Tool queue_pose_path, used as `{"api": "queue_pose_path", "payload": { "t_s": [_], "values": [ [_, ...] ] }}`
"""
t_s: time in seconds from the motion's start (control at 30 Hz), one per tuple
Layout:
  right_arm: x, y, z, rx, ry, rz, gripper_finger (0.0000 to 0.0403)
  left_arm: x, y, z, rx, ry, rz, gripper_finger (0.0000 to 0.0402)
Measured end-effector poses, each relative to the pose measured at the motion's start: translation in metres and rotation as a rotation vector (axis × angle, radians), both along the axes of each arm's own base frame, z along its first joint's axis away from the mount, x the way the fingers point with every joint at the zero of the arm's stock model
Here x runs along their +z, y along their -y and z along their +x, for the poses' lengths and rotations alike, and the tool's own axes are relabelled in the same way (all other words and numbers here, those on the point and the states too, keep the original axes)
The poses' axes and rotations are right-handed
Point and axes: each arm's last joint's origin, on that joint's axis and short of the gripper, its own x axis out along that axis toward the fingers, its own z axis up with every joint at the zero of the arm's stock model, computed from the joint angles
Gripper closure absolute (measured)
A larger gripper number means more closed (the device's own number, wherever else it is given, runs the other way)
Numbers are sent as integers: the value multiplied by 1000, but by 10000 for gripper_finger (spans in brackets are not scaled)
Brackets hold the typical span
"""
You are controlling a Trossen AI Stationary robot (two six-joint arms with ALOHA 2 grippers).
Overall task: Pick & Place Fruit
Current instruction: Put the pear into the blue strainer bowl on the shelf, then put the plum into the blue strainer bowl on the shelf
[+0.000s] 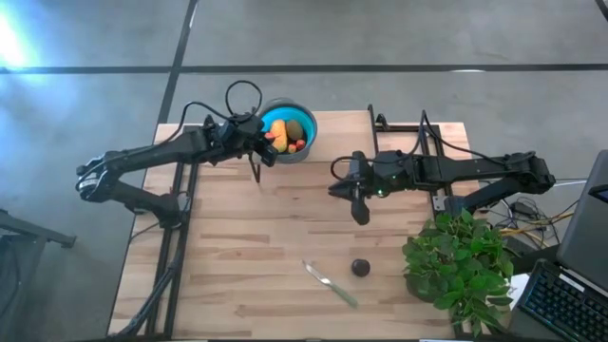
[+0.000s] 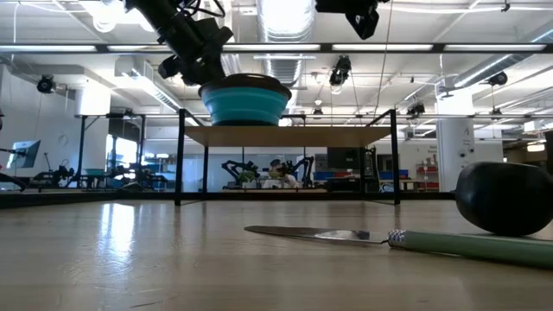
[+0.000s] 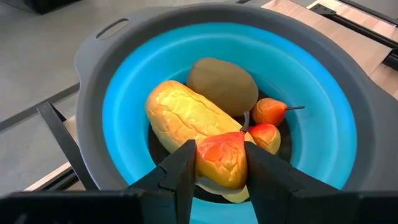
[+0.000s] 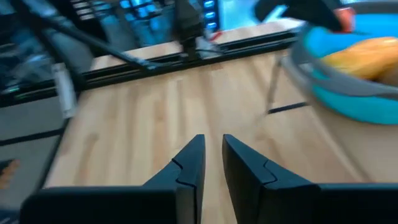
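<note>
A round blue bowl with a grey rim [image 1: 302, 142] stands at the table's far edge. In it lie an elongated orange-yellow fruit [image 3: 186, 118], an olive-green oval fruit [image 3: 222, 84] and two tiny red-orange ones [image 3: 268, 111]. My left gripper [image 1: 270, 144] is over the bowl's left side, shut on a small red-orange fruit [image 3: 221, 158]. A dark round fruit [image 1: 361, 267] rests on the table near the front. My right gripper [image 1: 359, 211] hangs shut and empty above the table's middle, far from the dark fruit. My left gripper pinches the small red-orange fruit by its two sides [image 3: 202, 163] between its two fingers [image 3: 180, 174]. The fingers slant down into the bowl from its left. The fruit is just above the orange-yellow fruit; whether it touches it I cannot tell.
A slim green-handled utensil [image 1: 332, 283] lies near the front edge, left of the dark fruit. A leafy green plant [image 1: 461, 266] stands at the front right corner. A keyboard and a screen [image 1: 570, 285] lie beyond the right edge. Bare wood shows at the left [image 1: 228, 247].
</note>
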Motion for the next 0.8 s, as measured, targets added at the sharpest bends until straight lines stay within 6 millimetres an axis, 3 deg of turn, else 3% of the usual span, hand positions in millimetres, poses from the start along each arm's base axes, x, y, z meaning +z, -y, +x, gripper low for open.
{"api": "queue_pose_path", "payload": {
  "t_s": [0.17, 0.37, 0.8],
  "values": [
    [-2, -3, -1, 69, -22, 40, 326, 0, 0, 0, 0, 0, 0, 229],
    [-14, -13, -8, 97, -167, 56, 289, 0, 0, 0, 8, -1, 5, 193],
    [-30, -52, -20, 276, -268, -13, 198, 31, 2, -1, -15, 48, 35, 188]
  ]
}}
